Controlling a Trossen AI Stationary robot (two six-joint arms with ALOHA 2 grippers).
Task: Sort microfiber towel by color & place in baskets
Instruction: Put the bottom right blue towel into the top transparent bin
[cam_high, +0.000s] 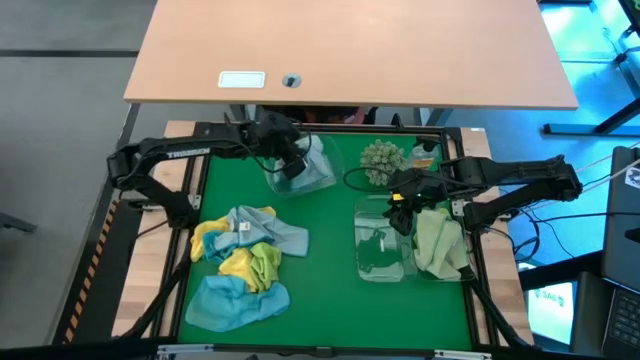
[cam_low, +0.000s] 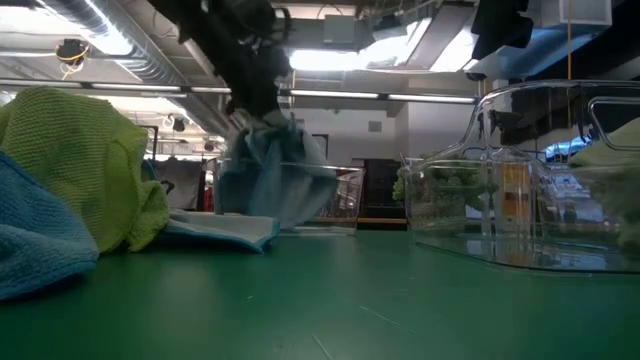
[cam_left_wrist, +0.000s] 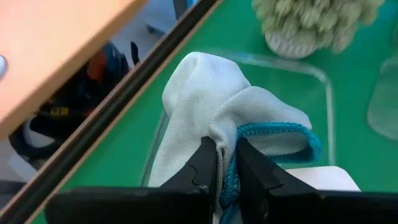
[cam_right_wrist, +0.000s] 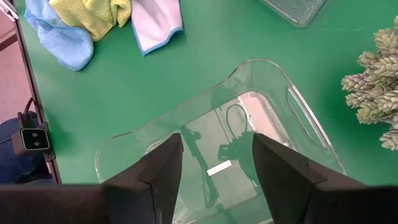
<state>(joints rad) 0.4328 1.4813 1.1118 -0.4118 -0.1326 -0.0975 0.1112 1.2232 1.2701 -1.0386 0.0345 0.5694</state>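
Observation:
My left gripper (cam_high: 285, 160) is at the table's far side, shut on a pale grey-blue towel (cam_left_wrist: 211, 93) above a clear bin (cam_left_wrist: 318, 78). My right gripper (cam_right_wrist: 214, 146) is open and hovers over an empty clear bin (cam_high: 378, 245), touching nothing. To the right of that bin, a third bin (cam_high: 462, 268) holds a lime green towel (cam_high: 440, 245). A pile of light blue, yellow and lime towels (cam_high: 240, 262) lies on the green mat, near left. My left gripper pinches the pale grey-blue towel between its two fingers at a bunched fold beside the teal hemmed edge (cam_left_wrist: 249, 132). Several layers are in the pinch. The fingers point down from above. The towel (cam_low: 268, 175) hangs below them into the far bin.
A spiky grey-green ball (cam_high: 382, 160) and a small orange-labelled bottle (cam_high: 425, 155) stand at the far side between the arms. A wooden desk (cam_high: 350, 50) lies beyond the far edge. Bare green mat (cam_high: 320, 290) shows between the pile and the right bins.

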